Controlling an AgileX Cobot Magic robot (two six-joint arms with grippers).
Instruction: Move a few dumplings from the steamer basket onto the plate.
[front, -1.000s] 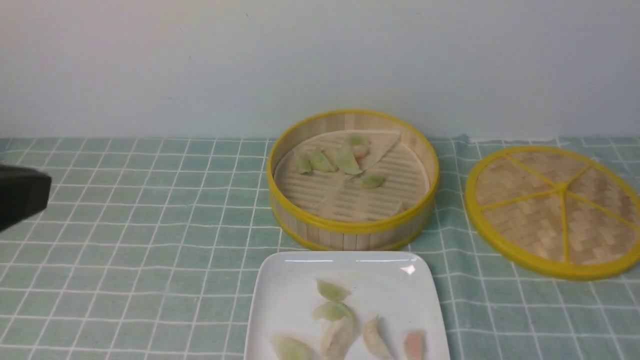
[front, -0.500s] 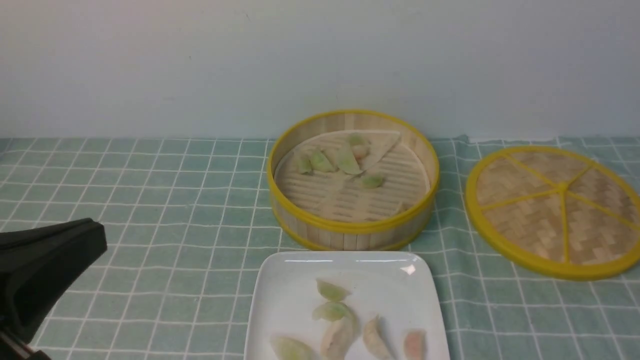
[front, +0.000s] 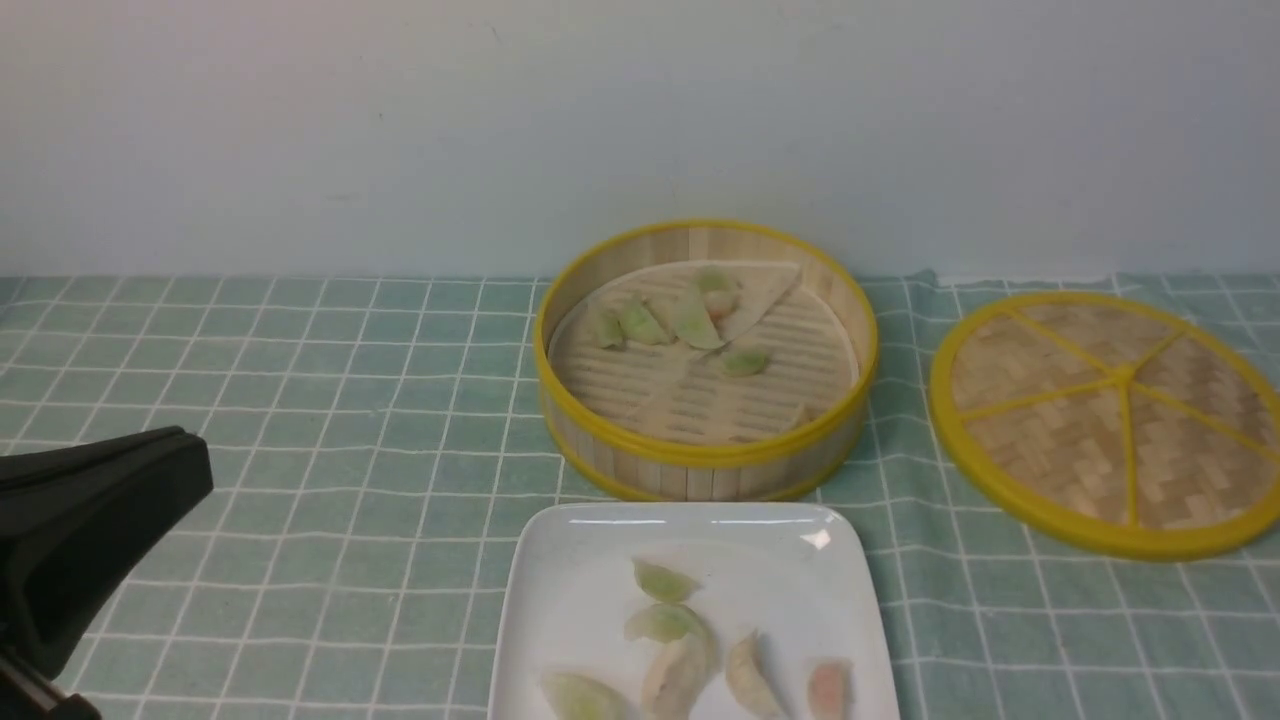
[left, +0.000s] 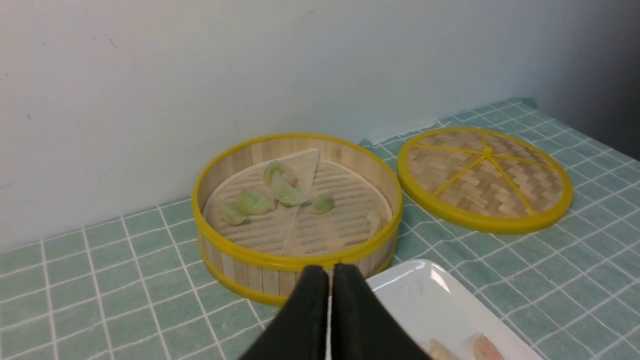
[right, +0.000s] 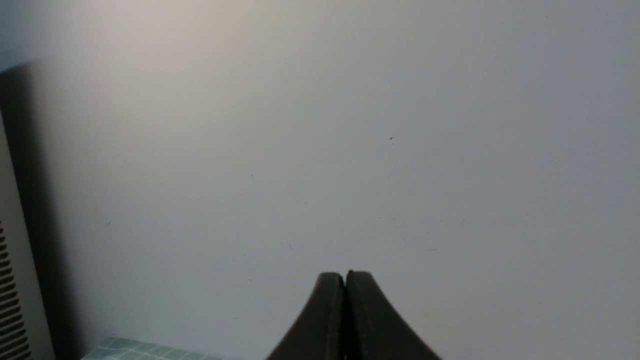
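One steamer basket (front: 700, 456), one plate (front: 780, 580), one woven lid (front: 1125, 400) — both grippers (left: 332, 270) (right: 346, 277) closed, empty.

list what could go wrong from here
The green dumplings bunched in the steamer basket might cling together, so a pick could drag a neighbor along.

The basket's raised wall might get bumped on the way in or out.

The plate already holds several dumplings, some touching, so a new one could land on them.
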